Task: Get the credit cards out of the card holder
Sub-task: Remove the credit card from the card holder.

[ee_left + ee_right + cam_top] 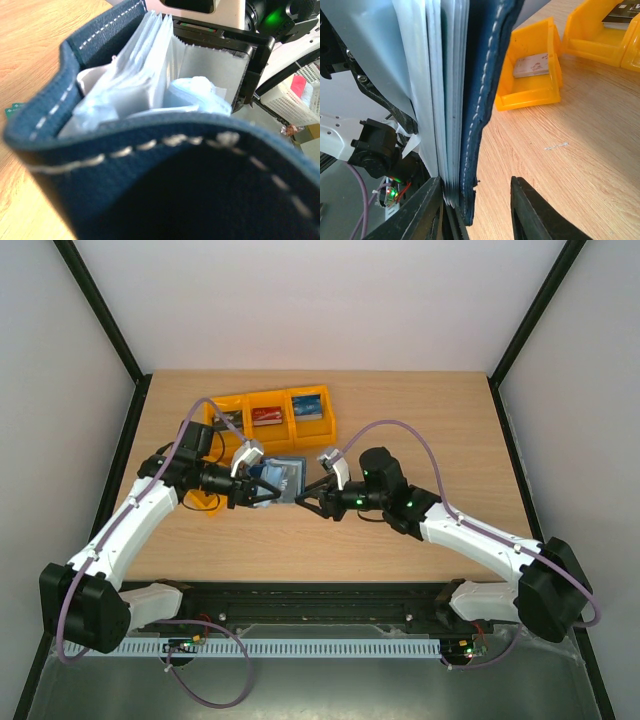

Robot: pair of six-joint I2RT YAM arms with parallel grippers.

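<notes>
While the left gripper (264, 490) pinches the card holder (284, 478) at mid-frame, the right gripper (308, 497) has its jaws spread around the opposite edge, one finger clear of the navy cover. Behind, upper left, orange bins (268, 434) hold credit cards (265, 416).

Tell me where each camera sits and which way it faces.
Top external: above and behind the arm bases, looking down on the table; both arms show, left gripper and right gripper meeting at the card holder.
Left wrist: on the left arm, close against the holder's clear sleeves, facing the right arm; own gripper unseen.
Right wrist: facing the holder's edge and the orange bins; own fingers at bottom.
Both wrist views share the holder.
</notes>
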